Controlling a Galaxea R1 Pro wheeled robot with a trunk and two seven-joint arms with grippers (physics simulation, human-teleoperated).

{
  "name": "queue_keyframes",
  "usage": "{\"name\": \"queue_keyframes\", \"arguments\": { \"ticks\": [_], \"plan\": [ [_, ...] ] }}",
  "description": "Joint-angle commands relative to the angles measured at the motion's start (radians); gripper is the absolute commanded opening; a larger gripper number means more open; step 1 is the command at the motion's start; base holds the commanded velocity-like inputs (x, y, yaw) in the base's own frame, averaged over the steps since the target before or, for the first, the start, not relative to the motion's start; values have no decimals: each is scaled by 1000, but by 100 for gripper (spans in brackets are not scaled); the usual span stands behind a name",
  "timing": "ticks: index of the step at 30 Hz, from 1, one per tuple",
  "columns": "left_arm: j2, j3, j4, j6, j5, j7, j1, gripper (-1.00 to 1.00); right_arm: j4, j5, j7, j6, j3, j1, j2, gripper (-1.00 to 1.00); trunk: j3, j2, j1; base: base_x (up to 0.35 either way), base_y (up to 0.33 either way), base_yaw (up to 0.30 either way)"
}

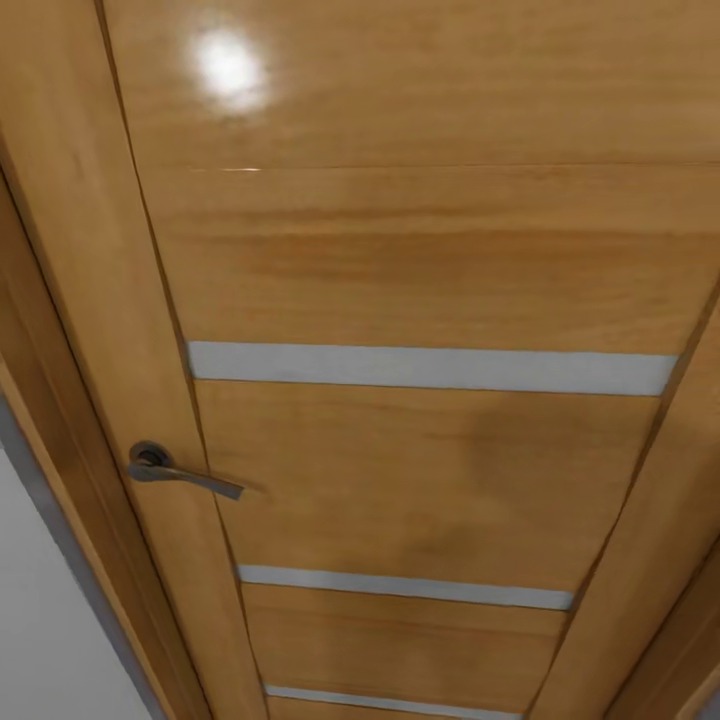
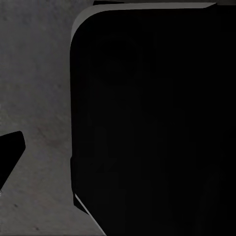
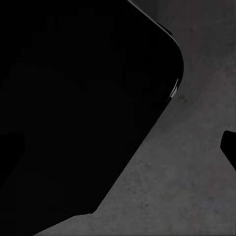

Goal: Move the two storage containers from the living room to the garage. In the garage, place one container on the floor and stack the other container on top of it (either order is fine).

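Right now I'm facing the closed wooden door (image 1: 420,300), handle (image 1: 180,475) unturned. Concrete floor (image 2: 34,88) lies beneath both pincers; can't tell their state. I'd aim squarely for the handle.

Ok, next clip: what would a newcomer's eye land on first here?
A glossy honey-wood door dominates the head view, crossed by pale frosted strips, with a dark lever handle at its left edge. Both wrist views show rough dark grey concrete floor beside a large black shape.
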State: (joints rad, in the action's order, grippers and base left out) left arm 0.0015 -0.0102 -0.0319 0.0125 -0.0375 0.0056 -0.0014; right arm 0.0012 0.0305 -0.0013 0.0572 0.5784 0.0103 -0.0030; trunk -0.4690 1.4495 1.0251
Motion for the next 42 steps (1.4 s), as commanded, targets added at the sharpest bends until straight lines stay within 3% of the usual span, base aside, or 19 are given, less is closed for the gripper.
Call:
{"name": "queue_keyframes", "arguments": {
  "ticks": [1,31,33,42],
  "plan": [
    [0,-1,0,1,-4,1,0,100,0,3,0,3,5,0,0,100,-1,0,0,0,0,-145],
    [0,-1,0,1,-4,1,0,100,0,-1,3,4,7,2,1,100,-1,0,0,0,0,-10],
    [1,-3,-8,4,-2,-1,-2,100,10,-6,9,-7,10,2,10,100,-1,0,0,0,0,0],
    [1,-4,-8,4,-4,-1,-2,100,10,-10,10,0,11,2,0,100,-1,0,0,0,0,0]
  ]
}}
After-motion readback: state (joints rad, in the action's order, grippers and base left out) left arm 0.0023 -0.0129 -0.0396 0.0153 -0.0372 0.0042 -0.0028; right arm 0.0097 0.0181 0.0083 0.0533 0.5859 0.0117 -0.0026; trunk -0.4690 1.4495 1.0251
